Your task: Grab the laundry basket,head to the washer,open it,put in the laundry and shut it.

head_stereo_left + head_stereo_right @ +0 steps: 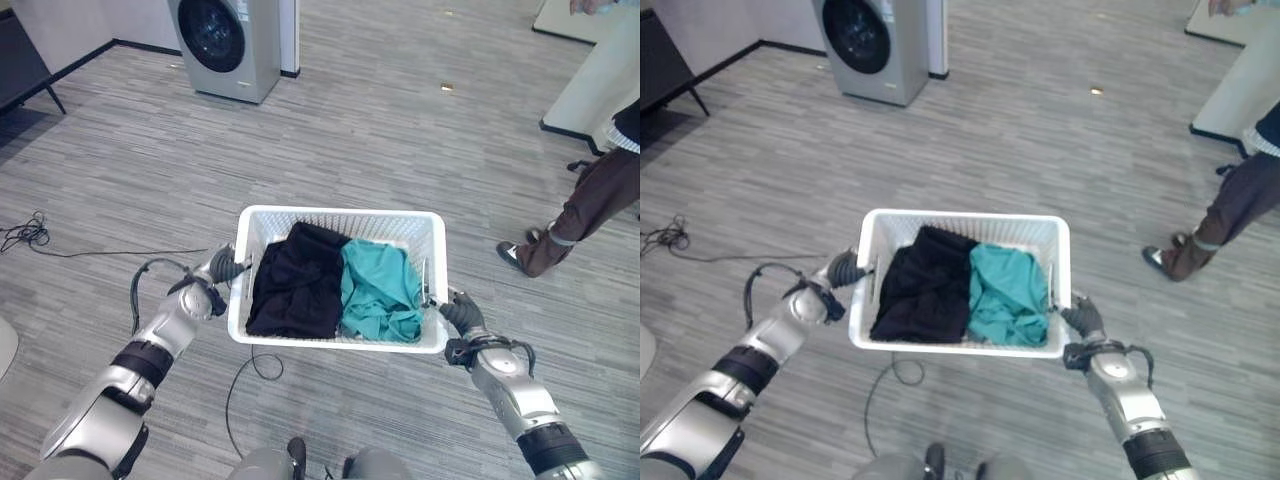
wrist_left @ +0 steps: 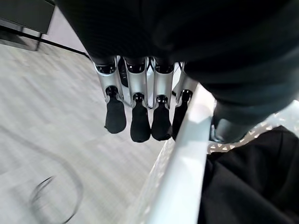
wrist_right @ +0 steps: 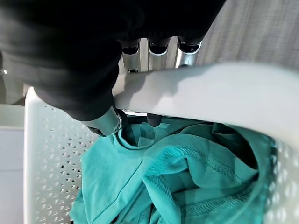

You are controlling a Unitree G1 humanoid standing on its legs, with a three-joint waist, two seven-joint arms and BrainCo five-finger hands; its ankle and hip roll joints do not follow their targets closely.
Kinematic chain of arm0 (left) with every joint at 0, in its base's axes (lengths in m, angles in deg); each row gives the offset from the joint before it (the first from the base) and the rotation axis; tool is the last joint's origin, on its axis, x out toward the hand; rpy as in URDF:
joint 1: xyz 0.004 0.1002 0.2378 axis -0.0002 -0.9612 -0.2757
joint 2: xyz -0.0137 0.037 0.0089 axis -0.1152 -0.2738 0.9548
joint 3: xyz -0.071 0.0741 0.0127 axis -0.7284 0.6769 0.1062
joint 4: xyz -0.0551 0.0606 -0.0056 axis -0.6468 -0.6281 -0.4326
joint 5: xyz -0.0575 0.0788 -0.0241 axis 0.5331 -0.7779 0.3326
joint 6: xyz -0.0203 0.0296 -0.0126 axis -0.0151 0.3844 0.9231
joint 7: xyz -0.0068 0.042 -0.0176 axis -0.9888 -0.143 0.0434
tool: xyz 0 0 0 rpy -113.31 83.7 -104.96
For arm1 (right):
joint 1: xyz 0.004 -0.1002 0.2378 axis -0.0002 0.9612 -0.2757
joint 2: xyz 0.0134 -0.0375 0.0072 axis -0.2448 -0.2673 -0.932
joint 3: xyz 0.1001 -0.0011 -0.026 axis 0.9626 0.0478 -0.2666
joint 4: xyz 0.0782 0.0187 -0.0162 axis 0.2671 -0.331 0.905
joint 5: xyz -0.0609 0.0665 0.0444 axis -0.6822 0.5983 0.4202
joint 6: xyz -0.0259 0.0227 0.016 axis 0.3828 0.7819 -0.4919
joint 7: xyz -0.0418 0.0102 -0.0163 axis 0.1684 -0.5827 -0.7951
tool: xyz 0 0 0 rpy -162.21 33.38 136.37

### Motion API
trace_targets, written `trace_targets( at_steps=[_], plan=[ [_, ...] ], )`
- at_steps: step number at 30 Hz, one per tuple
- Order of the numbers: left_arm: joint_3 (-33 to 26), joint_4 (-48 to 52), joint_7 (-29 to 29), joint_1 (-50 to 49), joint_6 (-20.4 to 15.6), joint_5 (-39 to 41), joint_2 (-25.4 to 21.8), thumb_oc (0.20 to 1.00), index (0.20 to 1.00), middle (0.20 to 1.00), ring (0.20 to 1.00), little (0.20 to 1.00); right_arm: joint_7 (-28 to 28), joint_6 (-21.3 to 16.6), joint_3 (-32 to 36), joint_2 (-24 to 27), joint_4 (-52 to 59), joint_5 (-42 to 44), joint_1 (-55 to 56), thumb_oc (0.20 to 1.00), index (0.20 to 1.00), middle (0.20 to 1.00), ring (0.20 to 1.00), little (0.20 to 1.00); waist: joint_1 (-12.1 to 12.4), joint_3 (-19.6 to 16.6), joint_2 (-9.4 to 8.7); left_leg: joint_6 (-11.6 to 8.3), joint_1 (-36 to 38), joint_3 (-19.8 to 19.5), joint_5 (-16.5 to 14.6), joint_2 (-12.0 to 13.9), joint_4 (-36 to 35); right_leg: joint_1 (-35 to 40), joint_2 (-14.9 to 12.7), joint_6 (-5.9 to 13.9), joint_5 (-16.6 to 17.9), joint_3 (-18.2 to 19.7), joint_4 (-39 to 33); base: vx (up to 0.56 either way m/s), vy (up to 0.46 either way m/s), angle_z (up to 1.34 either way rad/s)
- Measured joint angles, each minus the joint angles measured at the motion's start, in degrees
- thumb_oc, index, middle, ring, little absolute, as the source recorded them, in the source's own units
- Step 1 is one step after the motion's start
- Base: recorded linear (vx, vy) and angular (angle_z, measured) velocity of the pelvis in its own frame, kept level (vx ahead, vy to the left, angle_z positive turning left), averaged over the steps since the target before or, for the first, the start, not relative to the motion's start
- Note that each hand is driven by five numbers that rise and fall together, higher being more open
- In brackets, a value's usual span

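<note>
White laundry basket (image 1: 335,218) held by left robot hand (image 1: 222,268), right robot hand (image 1: 462,315); no legible print.

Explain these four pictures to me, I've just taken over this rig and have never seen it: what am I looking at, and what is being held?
The two wide pictures come from the robot's head, looking down past its silver arms. It carries a white laundry basket with a black garment and a teal garment inside. The left hand and right hand each grip one side. The two close pictures come from wrist cameras: in each, the fingers curl round the basket's rim with the thumb inside. The washer, door closed, stands ahead on the wood-look floor. A person's legs show at the right.
</note>
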Motion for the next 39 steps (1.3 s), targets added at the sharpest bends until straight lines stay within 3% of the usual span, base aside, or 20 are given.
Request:
trace_targets(
  at_steps=[3, 4, 6, 10, 11, 12, 13, 15, 16, 17, 20, 22, 23, 24, 26, 27, 34, 35, 36, 39],
  plan=[
    [-2.0, -1.1, -0.4, 1.1, -0.3, 0.0, 2.2, 0.200, 0.200, 0.200, 0.200, 0.200, 0.6, -0.3, -1.2, 2.3, 1.3, -0.2, 0.7, 0.200, 0.200, 0.200, 0.200, 0.200, -3.7, 0.5, 1.42, -9.91, 4.8, -5.2, -4.9, 3.1, 2.2, -9.7, 3.2, -1.64, 7.7, 4.2, -29.1, 0.70, -0.321, 0.84],
    [-1.7, -4.1, -0.4, 2.4, -0.3, -0.1, 3.5, 0.200, 0.200, 0.200, 0.200, 0.200, 0.5, -0.3, -0.9, 2.4, 1.1, -0.2, 1.5, 0.200, 0.200, 0.200, 0.200, 0.200, -4.7, 0.7, 0.79, -11.99, 6.9, -5.0, -6.9, 4.4, 2.3, -10.2, 4.8, 2.18, 10.5, 15.0, -47.3, 0.52, -0.246, 1.16],
    [0.5, -6.9, -0.5, 2.4, -0.3, -0.1, 4.1, 0.200, 0.200, 0.200, 0.200, 0.200, 0.5, -0.3, -0.9, 1.4, -0.5, -0.1, 2.0, 0.200, 0.200, 0.200, 0.200, 0.200, -5.3, 0.3, -1.19, -14.07, 11.1, -5.4, -8.2, 5.5, 2.3, -8.1, 3.1, 1.98, 7.9, 14.7, -47.2, 0.40, -0.198, 1.04],
    [1.6, -7.8, -0.5, 1.8, -0.2, -0.1, 5.0, 0.200, 0.200, 0.200, 0.200, 0.200, 0.5, -0.7, -0.3, 0.6, -4.1, 1.6, 0.0, 0.200, 0.200, 0.200, 0.200, 0.200, -4.6, 0.3, -0.16, -15.58, 13.0, -5.4, -11.1, 9.8, 6.4, -4.8, 6.0, -3.56, 25.5, 11.5, -38.5, 0.42, -0.281, 0.50],
    [1.4, -7.6, -0.7, 1.8, -0.3, -0.1, 5.2, 0.200, 0.200, 0.200, 0.200, 0.200, 0.7, -1.3, 0.4, 0.4, -5.2, 2.3, -0.9, 0.200, 0.200, 0.200, 0.200, 0.200, -4.8, 0.3, 0.69, -15.30, 12.2, -5.8, -10.7, 9.6, 6.6, -4.3, 7.4, -3.40, 23.2, 10.0, -36.4, 0.67, -0.525, 0.33],
    [1.0, -8.1, -0.7, 1.8, -0.4, -0.1, 5.5, 0.200, 0.200, 0.200, 0.200, 0.200, 1.3, -2.4, 0.8, -0.7, -8.1, 2.8, -2.3, 0.200, 0.200, 0.200, 0.200, 0.200, -4.6, 0.4, 0.48, -15.91, 12.2, -4.5, -9.1, 9.5, 7.9, -3.6, 7.6, -3.76, 20.9, 9.0, -34.5, 0.44, -0.455, 0.03],
    [0.9, -5.0, -1.6, -0.4, -0.7, 0.0, 6.7, 0.200, 0.200, 0.200, 0.200, 0.200, 1.5, -2.7, 2.4, 0.9, -8.4, 4.0, -2.2, 0.200, 0.200, 0.200, 0.200, 0.200, -3.5, -0.4, 1.47, -14.24, 3.0, -1.1, -5.5, 14.7, 37.0, 3.6, 13.5, -5.36, 15.5, 8.5, -34.0, 0.62, -0.923, -0.21],
    [1.4, -3.8, -2.0, -0.7, -2.4, 0.4, 6.4, 0.200, 0.200, 0.200, 0.200, 0.200, 1.6, -6.6, 2.8, 0.9, -9.6, 5.9, -1.7, 0.200, 0.200, 0.200, 0.200, 0.200, -2.6, -1.4, 0.19, -10.59, -10.4, -1.6, 11.8, 15.9, 52.3, 4.9, 18.5, -13.89, 8.8, 3.1, -27.9, 0.57, -0.894, -0.28],
    [3.8, -1.5, -2.2, -1.0, -2.5, 0.8, 4.5, 0.200, 0.200, 0.200, 0.200, 0.200, 1.6, -6.6, 3.3, 0.1, -9.1, 6.4, 0.2, 0.200, 0.200, 0.200, 0.200, 0.200, -1.7, -2.6, -0.83, -2.74, -19.1, 2.7, 24.4, 22.5, 62.9, 6.2, 20.1, -15.22, 6.4, 3.1, -30.0, 0.20, -0.200, -0.13],
    [3.1, -0.4, -1.8, -2.7, -2.4, 1.4, 3.6, 0.200, 0.200, 0.200, 0.200, 0.200, 0.7, -6.3, 3.1, -1.5, -9.3, 6.6, 0.0, 0.200, 0.200, 0.200, 0.200, 0.200, -2.0, -1.3, -1.87, -0.92, -24.4, 2.7, 21.8, 25.6, 66.3, 8.9, 20.9, -14.84, 6.6, 1.9, -31.1, 0.33, -0.196, -0.16],
    [2.1, -2.0, -0.7, -6.0, -1.6, 2.3, 3.2, 0.200, 0.200, 0.200, 0.200, 0.200, 0.2, -6.0, 0.6, -1.2, -8.4, 6.5, 0.4, 0.200, 0.200, 0.200, 0.200, 0.200, -1.9, -1.1, -4.55, -8.78, -29.3, 5.2, 10.3, 23.8, 57.3, 16.2, 20.8, -15.37, 7.2, 4.1, -37.0, 0.22, -0.087, -0.13],
    [0.5, -2.4, 0.1, -7.0, -1.6, 2.3, 4.8, 0.200, 0.200, 0.200, 0.200, 0.200, 0.3, -6.0, 0.8, -0.7, -7.5, 6.4, 1.8, 0.200, 0.200, 0.200, 0.200, 0.200, -2.0, 0.3, -5.35, -9.73, -27.2, 10.4, 7.9, 16.5, 36.0, 20.6, 17.7, -7.45, 5.6, 3.4, -35.2, 0.13, -0.006, 0.05],
    [-0.3, -2.6, -0.3, -6.0, -1.6, 2.3, 6.5, 0.200, 0.200, 0.200, 0.200, 0.200, 0.3, -6.0, 1.3, 1.1, -6.3, 6.4, 1.8, 0.200, 0.200, 0.200, 0.200, 0.200, -2.0, 2.2, -0.64, -7.24, -25.0, 10.8, 10.7, 17.4, 23.8, 14.1, 18.3, -2.05, 6.3, 2.2, -19.9, 0.23, 0.040, -0.46],
    [-0.7, -2.7, -0.5, -5.6, -2.1, 2.3, 6.6, 0.200, 0.200, 0.200, 0.200, 0.200, 0.4, -5.9, 1.0, 4.0, -3.9, 6.4, 1.6, 0.200, 0.200, 0.200, 0.200, 0.200, -0.7, 1.8, 2.32, -4.97, -24.0, 11.8, 16.3, 19.1, 14.5, 7.4, 16.5, -10.51, -1.4, 2.9, -11.7, 0.26, 0.018, -0.86],
    [-1.2, -4.5, -0.1, -4.3, -3.2, 2.2, 6.8, 0.200, 0.200, 0.200, 0.200, 0.200, 0.9, -6.3, 0.8, 6.3, -1.5, 6.1, 1.3, 0.200, 0.200, 0.200, 0.200, 0.200, -1.8, 1.7, 4.31, -10.81, -24.1, 8.8, 15.7, 17.5, 8.3, 8.1, 11.7, -9.28, -2.5, 3.1, -18.3, 0.40, 0.001, -0.30],
    [0.8, -5.4, 0.1, -3.3, -3.5, 1.7, 7.1, 0.200, 0.200, 0.200, 0.200, 0.200, -0.2, -6.0, 1.1, 4.0, -4.4, 6.3, 1.6, 0.200, 0.200, 0.200, 0.200, 0.200, -1.5, 1.3, 2.62, -13.44, -24.2, 3.0, 13.6, 10.1, 0.6, 12.1, 10.4, -8.85, -2.7, 3.1, -23.0, 0.49, -0.019, 0.32],
    [0.4, -5.5, 0.1, -5.3, -2.5, 1.7, 4.0, 0.200, 0.200, 0.200, 0.200, 0.200, 0.3, -6.0, -1.6, -0.1, -6.7, 6.3, 1.1, 0.200, 0.200, 0.200, 0.200, 0.200, 5.2, -0.8, -2.32, -6.14, -20.7, 2.5, 8.7, 0.7, 0.6, 34.3, 16.4, -6.19, -1.3, 8.4, -43.0, 0.39, 0.001, -0.30],
    [0.3, -5.3, 0.1, -6.3, -2.3, 1.7, 3.0, 0.200, 0.200, 0.200, 0.200, 0.200, 0.2, -6.1, -1.9, -2.5, -7.3, 6.5, 1.5, 0.200, 0.200, 0.200, 0.200, 0.200, 4.5, -3.1, -3.13, -4.00, -18.5, -0.4, 14.8, 0.7, -0.5, 35.2, 17.8, -4.25, -3.0, 9.2, -40.4, 0.64, 0.020, -0.50],
    [0.3, -5.2, 0.0, -7.3, -2.2, 1.7, 1.9, 0.200, 0.200, 0.200, 0.200, 0.200, 0.2, -6.1, -2.4, -4.2, -8.7, 6.5, 0.6, 0.200, 0.200, 0.200, 0.200, 0.200, 4.7, -5.5, -7.19, -4.45, -17.5, 1.2, 14.8, -1.1, 0.6, 34.8, 14.9, -2.79, -3.4, 9.8, -37.1, 0.51, 0.025, -0.55],
    [-0.1, -5.3, -0.8, -6.4, -2.1, 1.9, 0.5, 0.200, 0.200, 0.200, 0.200, 0.200, 0.1, -6.5, -3.2, -6.3, -9.6, 6.5, -1.4, 0.200, 0.200, 0.200, 0.200, 0.200, 3.4, -3.6, -7.46, -4.72, -10.7, 1.0, 10.9, -1.3, 0.8, 16.0, 11.5, 7.96, 1.0, 10.1, 2.4, 0.21, 0.013, -0.20]
  ],
)
